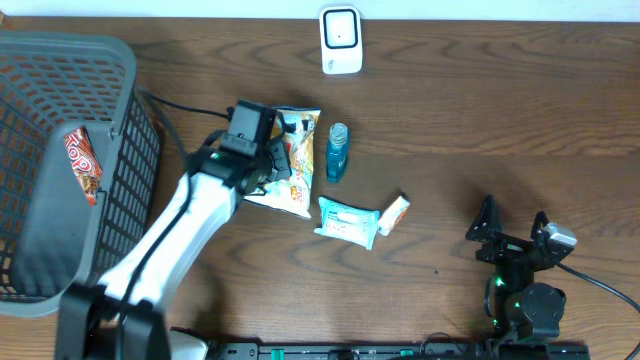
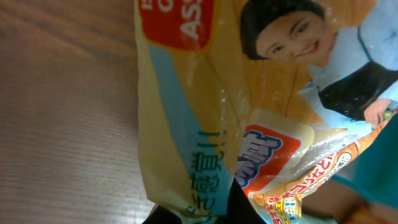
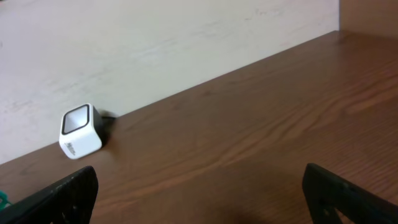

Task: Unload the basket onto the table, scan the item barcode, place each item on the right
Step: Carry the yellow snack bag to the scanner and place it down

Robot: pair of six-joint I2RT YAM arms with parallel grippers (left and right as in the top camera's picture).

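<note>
One snack bag (image 1: pixel 295 160), yellow and orange foil printed with a smiling face, is entered as the item for scanning. It is placed left of centre on the bench (image 1: pixel 480 120), just beside a blue bottle (image 1: pixel 337 152), and whether it is lifted clear of the wood cannot be told. Left claw (image 1: pixel 278 165): closed nearly flat, with a thin fold of the bag's edge pinched between its tips. Right claw (image 1: pixel 513 228): spread fully wide, nothing held, parked well apart at the near right. Scanner (image 1: pixel 341 40): white, at the far edge, well apart from the bag. Hazards are judged as follows. Slippage is likely if the slick film is carried by so small a pinch, and the bag could be dropped short of the scanner. No barcode is seen on the face shown, so a scan may be missed unless the bag is turned. The limp foil may sag or crease, and the code may be made unreadable. The bottle, being so near, may be knocked over if the bag is dragged or swung.
</note>
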